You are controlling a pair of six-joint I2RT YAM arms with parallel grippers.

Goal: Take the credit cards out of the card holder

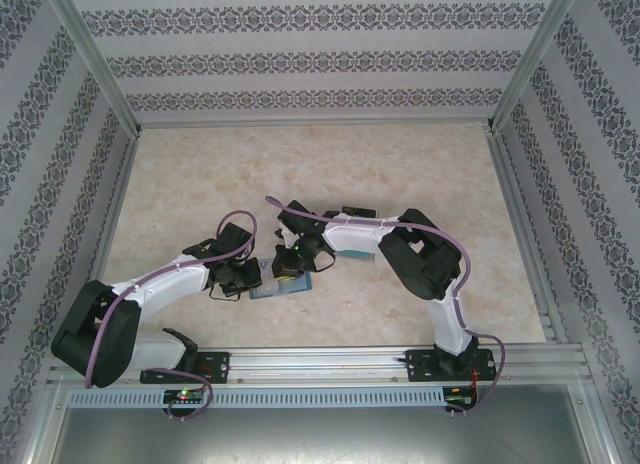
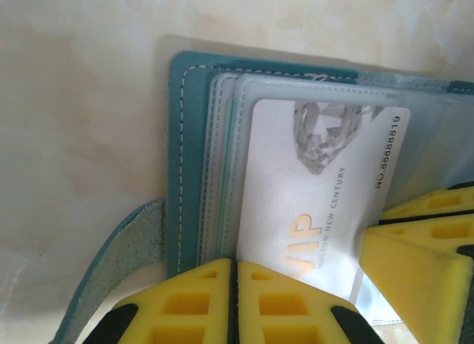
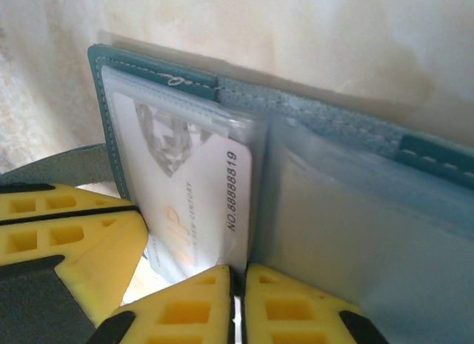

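Observation:
The teal card holder (image 1: 276,291) lies open on the table between the two arms. Clear sleeves line its inside (image 2: 181,166) (image 3: 348,125). A white credit card (image 2: 318,203) (image 3: 196,188) with gold VIP lettering, a diamond picture and a printed number sits in the front sleeve. My left gripper (image 2: 235,264) (image 1: 256,275) is shut, tips at the card's left edge over the sleeves. My right gripper (image 3: 238,271) (image 1: 292,265) is shut at the fold beside the card's numbered edge. Whether either pinches a sleeve or the card is hidden by the fingers.
The right gripper's yellow fingers (image 2: 415,240) crowd the card's lower right corner, and the left gripper's fingers (image 3: 67,233) press in from the left. The holder's strap tab (image 2: 126,247) trails off to the left. Patterned walls (image 1: 320,54) and metal posts enclose the beige table (image 1: 200,174).

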